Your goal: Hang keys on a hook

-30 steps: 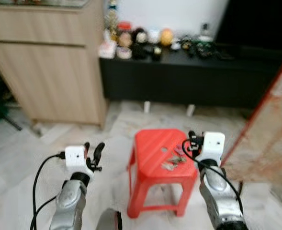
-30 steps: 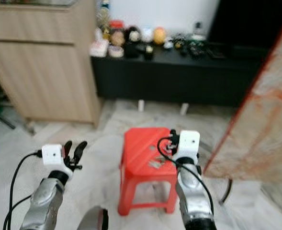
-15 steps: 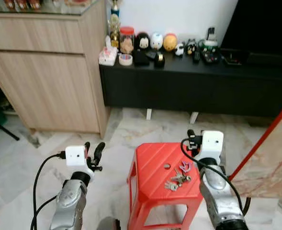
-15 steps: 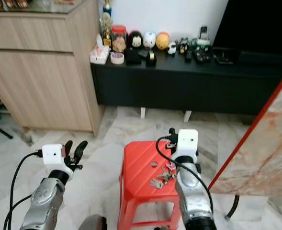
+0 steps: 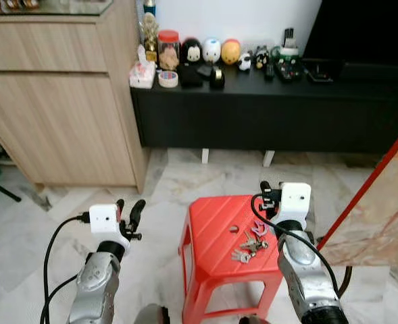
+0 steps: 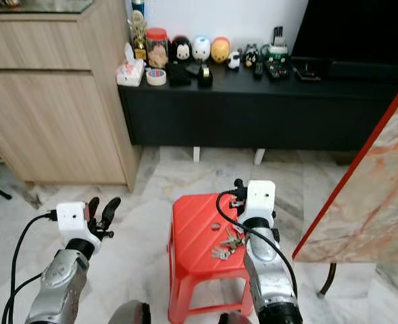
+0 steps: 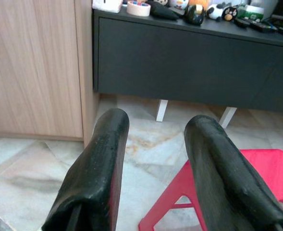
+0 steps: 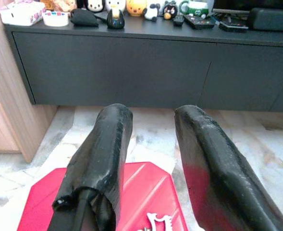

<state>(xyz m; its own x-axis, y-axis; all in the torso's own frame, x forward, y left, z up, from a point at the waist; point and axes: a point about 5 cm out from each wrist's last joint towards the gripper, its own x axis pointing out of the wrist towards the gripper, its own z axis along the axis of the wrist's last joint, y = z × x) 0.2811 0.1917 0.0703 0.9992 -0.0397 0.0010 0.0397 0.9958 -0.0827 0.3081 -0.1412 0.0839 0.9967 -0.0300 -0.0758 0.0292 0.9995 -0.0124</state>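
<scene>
Your right end effector [image 8: 148, 159] has its fingers spread and holds nothing; it hangs over the far side of the red stool [image 5: 215, 233]. The keys [image 5: 249, 246] lie on the stool top, just beside it. Your left end effector [image 5: 131, 214] is spread too, over the floor [image 5: 165, 182] beside the stool.

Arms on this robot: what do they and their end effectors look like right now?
Both arms are silver metal segments, each topped at the wrist by a white box camera with a black cable looping down the forearm. The left end effector has two long, rounded matte-black fingers. The right end effector matches, its black fingers slightly wrinkled.
</scene>
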